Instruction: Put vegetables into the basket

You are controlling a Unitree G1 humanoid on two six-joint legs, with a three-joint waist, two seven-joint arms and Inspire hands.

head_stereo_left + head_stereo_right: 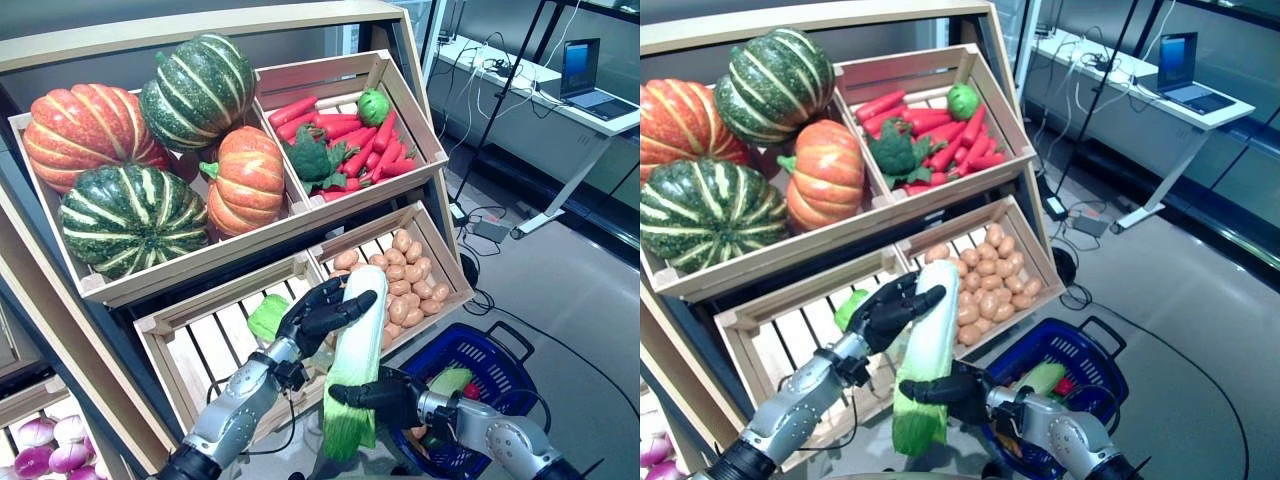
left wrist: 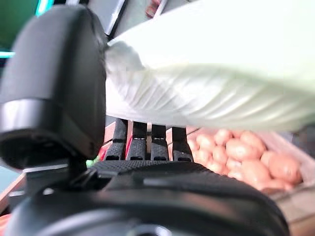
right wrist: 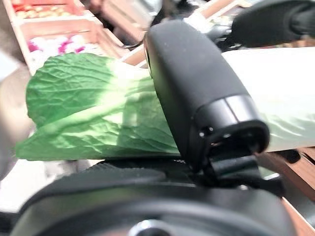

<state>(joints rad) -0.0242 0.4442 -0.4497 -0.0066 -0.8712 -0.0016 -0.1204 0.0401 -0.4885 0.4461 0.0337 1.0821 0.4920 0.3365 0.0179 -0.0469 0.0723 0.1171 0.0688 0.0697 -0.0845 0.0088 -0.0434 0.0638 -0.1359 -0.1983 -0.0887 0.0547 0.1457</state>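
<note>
Cabbage (image 1: 357, 360) between both hands
Left hand (image 1: 318, 312) above right hand (image 1: 388, 396); basket (image 1: 500, 372) right of them, potatoes (image 1: 400, 275) behind

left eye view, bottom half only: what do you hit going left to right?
Purple onions → left hand → Chinese cabbage → potatoes → blue basket

No text, label, number or sign can be read on the crates, the vegetables or the basket.
</note>
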